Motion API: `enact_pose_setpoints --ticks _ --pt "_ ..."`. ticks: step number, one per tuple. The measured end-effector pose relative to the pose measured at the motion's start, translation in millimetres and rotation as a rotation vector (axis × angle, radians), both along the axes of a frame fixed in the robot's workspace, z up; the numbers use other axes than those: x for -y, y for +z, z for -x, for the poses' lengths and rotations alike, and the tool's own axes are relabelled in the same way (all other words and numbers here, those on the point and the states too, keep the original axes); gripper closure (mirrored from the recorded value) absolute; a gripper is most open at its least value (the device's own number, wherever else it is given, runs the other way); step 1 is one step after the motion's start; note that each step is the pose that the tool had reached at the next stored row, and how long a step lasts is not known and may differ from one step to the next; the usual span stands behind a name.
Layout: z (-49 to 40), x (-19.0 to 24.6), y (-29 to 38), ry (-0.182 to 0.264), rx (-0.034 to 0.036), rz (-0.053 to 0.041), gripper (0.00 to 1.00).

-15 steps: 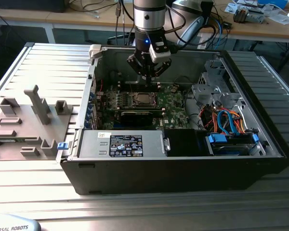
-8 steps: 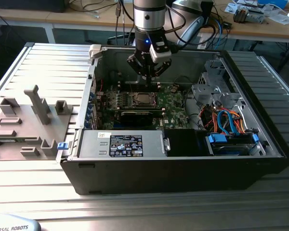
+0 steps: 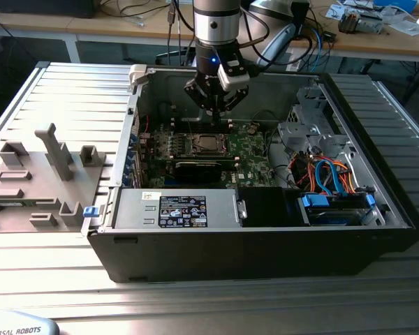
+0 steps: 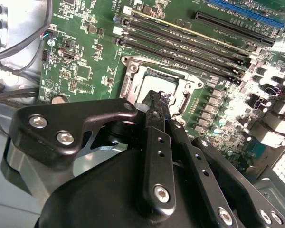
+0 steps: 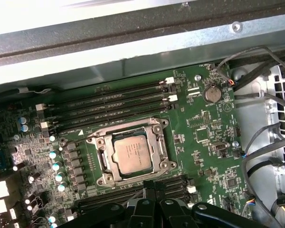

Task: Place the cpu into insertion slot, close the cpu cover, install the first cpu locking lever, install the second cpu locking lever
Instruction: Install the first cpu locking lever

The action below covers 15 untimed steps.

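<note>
While the arm hung over the open case: a single claw (image 3: pixel 217 106) sat above the motherboard, seen from the exterior view.
Tabletop: ribbed grey metal (image 3: pixel 70 91) carried everything.
Fixture tray: grey moulded holders (image 3: pixel 38 178) lay at the exterior view's left, right up against the case.
Computer case: a black tower (image 3: pixel 265 244) lay on its side with the side panel off.
Power supply: a silver box with a label (image 3: pixel 178 209) sat along the near edge of the case.
Motherboard: green board (image 3: pixel 248 150) filled the middle of the case.
Memory module: a black stick (image 3: pixel 195 167) lay just in front of the socket in the exterior view.
Cpu: the silvery square chip (image 5: pixel 131 153) was seated in the insertion slot (image 5: pixel 102 156), flat and level.
Cpu cover: the silver frame (image 5: pixel 157 130) lay closed around the chip, with the chip showing through its window.
Memory slots: long dark slots (image 5: pixel 109 102) ran beside the socket.
Claw state: the black fingers (image 4: pixel 156 137) were drawn together with nothing between them, tips just above the socket edge in the second wrist view.
Drive bay: blue and orange cables (image 3: pixel 332 174) sat at the exterior view's right, inside the case.
</note>
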<state>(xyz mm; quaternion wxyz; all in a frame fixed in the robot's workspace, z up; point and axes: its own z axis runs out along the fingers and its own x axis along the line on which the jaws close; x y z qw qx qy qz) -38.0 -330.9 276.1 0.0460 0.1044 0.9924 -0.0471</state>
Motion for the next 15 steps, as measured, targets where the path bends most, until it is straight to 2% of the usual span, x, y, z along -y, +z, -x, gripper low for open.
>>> enact_pose_setpoints --ticks 15 --pt "0.0 0.0 0.0 0.049 0.0000 -0.0006 0.89"
